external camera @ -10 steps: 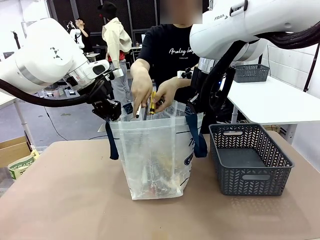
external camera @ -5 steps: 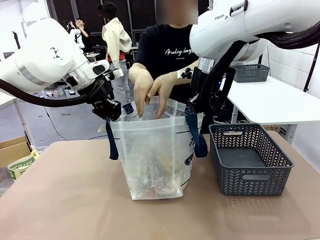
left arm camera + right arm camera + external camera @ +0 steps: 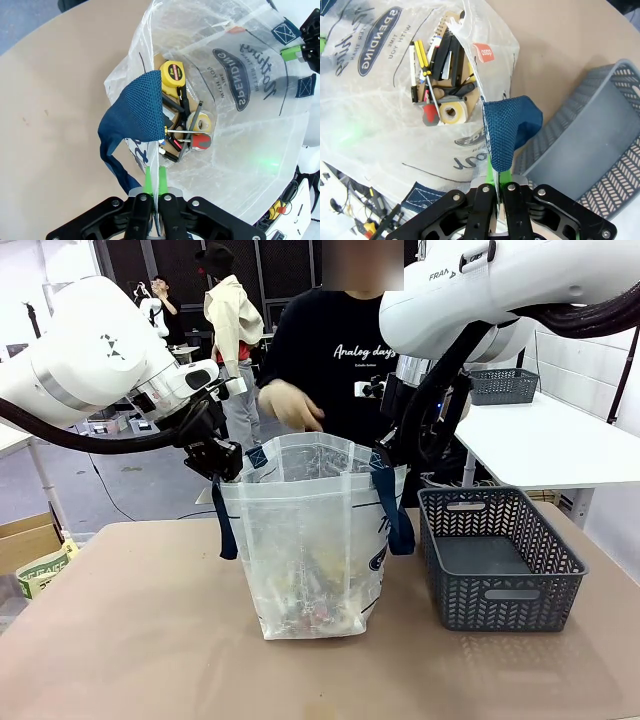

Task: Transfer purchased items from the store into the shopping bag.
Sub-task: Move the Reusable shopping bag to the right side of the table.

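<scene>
Out come the hands: the person's hand [image 3: 290, 405] has lifted clear of the bag and hangs above its rim. On one side the left gripper [image 3: 224, 462] is pinched tight on the rim of the shopping bag [image 3: 310, 530], right beside the blue handle. The right gripper [image 3: 386, 454] is clamped on the opposite rim, and the mouth stands open between them. The purchased items [image 3: 200, 125] lie heaped at the bag's bottom, well below both claws. The store [image 3: 500, 605] sits just right of the bag.
</scene>
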Robot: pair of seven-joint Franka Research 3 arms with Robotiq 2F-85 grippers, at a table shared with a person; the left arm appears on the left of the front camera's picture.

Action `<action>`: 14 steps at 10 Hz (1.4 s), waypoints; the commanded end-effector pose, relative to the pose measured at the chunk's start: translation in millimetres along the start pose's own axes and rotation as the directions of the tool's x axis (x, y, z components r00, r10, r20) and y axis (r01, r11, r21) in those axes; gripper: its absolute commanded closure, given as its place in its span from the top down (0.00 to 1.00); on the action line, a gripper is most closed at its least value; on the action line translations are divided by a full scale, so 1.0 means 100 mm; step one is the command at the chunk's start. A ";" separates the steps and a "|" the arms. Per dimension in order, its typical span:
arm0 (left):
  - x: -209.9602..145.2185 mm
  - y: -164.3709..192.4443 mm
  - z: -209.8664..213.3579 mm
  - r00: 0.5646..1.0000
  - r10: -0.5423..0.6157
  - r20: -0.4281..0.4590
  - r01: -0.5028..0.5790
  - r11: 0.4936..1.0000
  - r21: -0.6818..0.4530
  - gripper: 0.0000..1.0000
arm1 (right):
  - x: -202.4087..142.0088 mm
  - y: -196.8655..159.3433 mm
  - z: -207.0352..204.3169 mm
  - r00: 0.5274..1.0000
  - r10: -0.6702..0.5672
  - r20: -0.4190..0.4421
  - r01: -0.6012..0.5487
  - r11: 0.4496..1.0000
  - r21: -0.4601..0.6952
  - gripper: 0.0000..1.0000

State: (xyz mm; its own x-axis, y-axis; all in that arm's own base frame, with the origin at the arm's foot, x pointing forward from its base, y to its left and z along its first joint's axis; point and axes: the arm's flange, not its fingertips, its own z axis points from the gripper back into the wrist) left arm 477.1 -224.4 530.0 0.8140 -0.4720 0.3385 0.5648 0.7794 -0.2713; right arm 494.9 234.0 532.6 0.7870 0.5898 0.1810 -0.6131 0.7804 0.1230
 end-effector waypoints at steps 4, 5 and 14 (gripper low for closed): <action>0.01 0.00 0.01 1.000 0.001 0.005 -0.001 1.000 0.008 0.00 | 0.00 -0.01 0.00 1.000 -0.002 -0.001 0.002 1.000 0.000 0.00; 0.01 0.00 0.01 1.000 0.001 0.005 -0.001 1.000 0.008 0.00 | 0.00 -0.01 0.00 1.000 -0.002 -0.001 0.002 1.000 0.000 0.00; 0.01 0.00 0.01 1.000 0.001 0.005 -0.001 1.000 0.008 0.00 | 0.00 -0.01 0.00 1.000 -0.002 -0.001 0.002 1.000 0.000 0.00</action>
State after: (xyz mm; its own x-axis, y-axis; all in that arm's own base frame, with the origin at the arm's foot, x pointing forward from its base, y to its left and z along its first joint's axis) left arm 477.1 -224.4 530.0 0.8140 -0.4720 0.3385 0.5647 0.7794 -0.2713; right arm 494.9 234.0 532.6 0.7870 0.5898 0.1810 -0.6131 0.7804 0.1230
